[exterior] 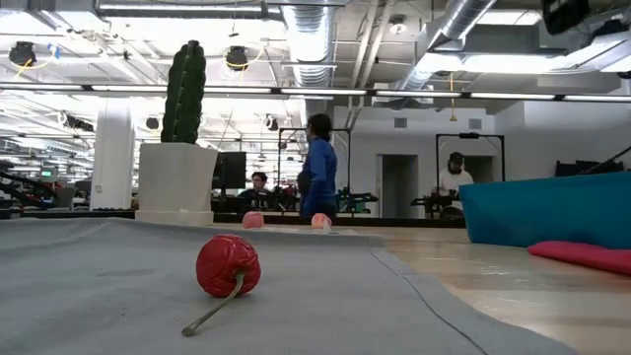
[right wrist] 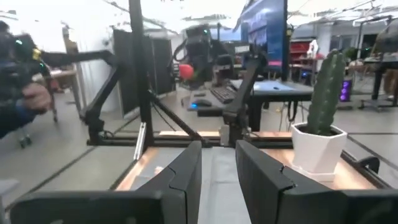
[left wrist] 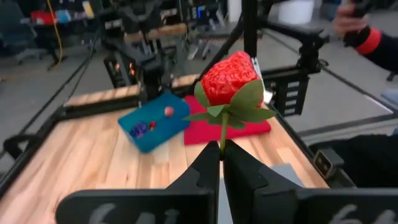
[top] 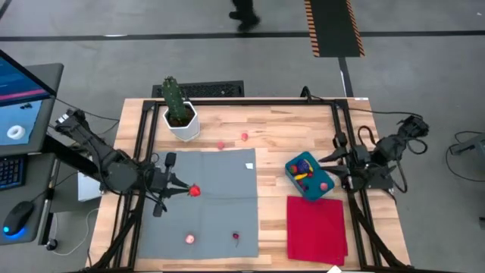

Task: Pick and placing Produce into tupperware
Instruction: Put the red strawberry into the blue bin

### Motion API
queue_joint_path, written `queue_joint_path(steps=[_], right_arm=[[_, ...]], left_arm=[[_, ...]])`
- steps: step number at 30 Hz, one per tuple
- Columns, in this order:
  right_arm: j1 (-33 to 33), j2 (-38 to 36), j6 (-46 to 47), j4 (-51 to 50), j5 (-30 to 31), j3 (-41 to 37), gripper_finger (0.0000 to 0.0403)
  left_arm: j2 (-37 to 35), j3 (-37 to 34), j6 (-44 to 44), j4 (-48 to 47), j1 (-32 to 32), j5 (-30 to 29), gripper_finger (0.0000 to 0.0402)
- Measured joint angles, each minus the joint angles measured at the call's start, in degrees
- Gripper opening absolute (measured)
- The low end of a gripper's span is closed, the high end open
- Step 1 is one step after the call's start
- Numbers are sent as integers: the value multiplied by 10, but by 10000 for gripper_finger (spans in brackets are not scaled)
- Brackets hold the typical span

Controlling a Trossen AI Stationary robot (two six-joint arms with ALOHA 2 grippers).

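Note:
My left gripper [top: 180, 188] hangs over the grey cloth [top: 201, 205] and is shut on a red toy strawberry [left wrist: 229, 78] with green leaves. The teal tupperware [top: 309, 176] stands on the wood right of that cloth, with several small pieces of produce inside. My right gripper [right wrist: 217, 167] is drawn back at the table's right edge, beside the tupperware, open with nothing between its fingers. Loose produce lies about: two pink pieces [top: 245, 136] on the wood near the cactus, a pink one [top: 189, 239] and a red one with a stem [exterior: 228, 266] on the grey cloth. My left gripper pinches the strawberry's thin green stem [left wrist: 222, 135] between its two fingertips, at the stem's free end. The fingers lie about level and point toward the table's right side. The fruit sticks out beyond the fingertips, lifted clear of the grey cloth.
A green cactus in a white pot [top: 180, 114] stands at the far left of the table. A magenta cloth [top: 317, 227] lies near the front edge, just before the tupperware. Black frame rails [top: 144, 136] run along the table's sides. People move in the room behind.

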Motion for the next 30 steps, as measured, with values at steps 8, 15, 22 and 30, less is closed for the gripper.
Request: queue_joint_path(steps=[8, 15, 22, 30], right_arm=[[8, -134, -17, -27, 87, -59, 120], [-4, -133, 130, -156, 223, -65, 121], [-8, -134, 169, -215, 210, -65, 123], [-10, -134, 181, -193, 241, -67, 123]], left_arm=[[1, -79, 18, 158, 124, 159, 0], [18, -136, 25, 301, 205, 221, 0], [101, -162, 4, 421, 285, 285, 0], [261, -145, -93, 597, 376, 288, 0]])
